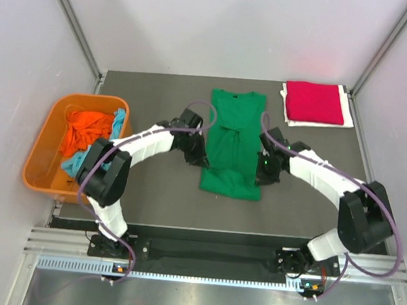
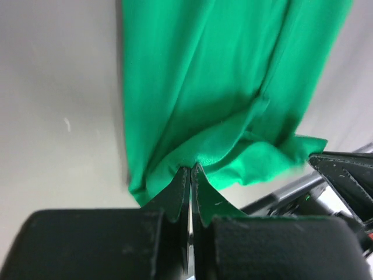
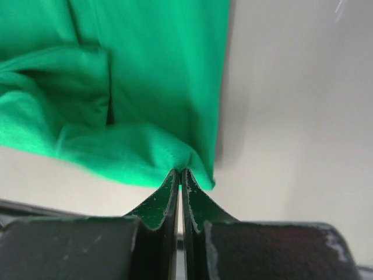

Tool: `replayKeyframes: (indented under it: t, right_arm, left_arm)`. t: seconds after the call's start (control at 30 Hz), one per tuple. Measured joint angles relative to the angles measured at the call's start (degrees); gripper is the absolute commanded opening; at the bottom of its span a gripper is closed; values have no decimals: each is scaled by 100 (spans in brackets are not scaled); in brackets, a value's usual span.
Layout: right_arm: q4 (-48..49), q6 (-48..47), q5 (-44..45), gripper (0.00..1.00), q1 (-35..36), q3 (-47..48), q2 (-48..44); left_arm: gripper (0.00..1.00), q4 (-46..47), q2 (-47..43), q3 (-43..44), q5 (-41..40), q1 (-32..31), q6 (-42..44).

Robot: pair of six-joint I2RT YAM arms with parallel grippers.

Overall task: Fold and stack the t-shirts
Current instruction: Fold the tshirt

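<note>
A bright green t-shirt [image 1: 235, 137] lies lengthwise in the middle of the dark table, its sides folded in and its near part bunched. My left gripper [image 1: 202, 154] is at its left edge, shut on a pinch of green cloth [image 2: 210, 87] at the fingertips [image 2: 191, 168]. My right gripper [image 1: 264, 168] is at the right edge, also shut on a fold of the green t-shirt [image 3: 145, 76], which gathers at its tips [image 3: 180, 171]. A crimson red t-shirt [image 1: 313, 102] lies folded at the back right. Orange [image 1: 87, 132] and light blue [image 1: 118, 120] t-shirts sit crumpled in the tub.
An orange plastic tub [image 1: 44, 142] stands at the table's left edge. The red t-shirt rests on a white sheet [image 1: 347, 111]. Grey walls close in the table on the left, back and right. A metal rail runs along the near edge by the arm bases.
</note>
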Motion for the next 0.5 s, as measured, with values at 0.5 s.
replayKeyframes:
  t: [0.5]
  right_arm:
    - [-417, -1051, 127, 0, -1147, 2848, 2149]
  left_arm:
    - [0, -874, 2275, 3519, -28, 778, 715]
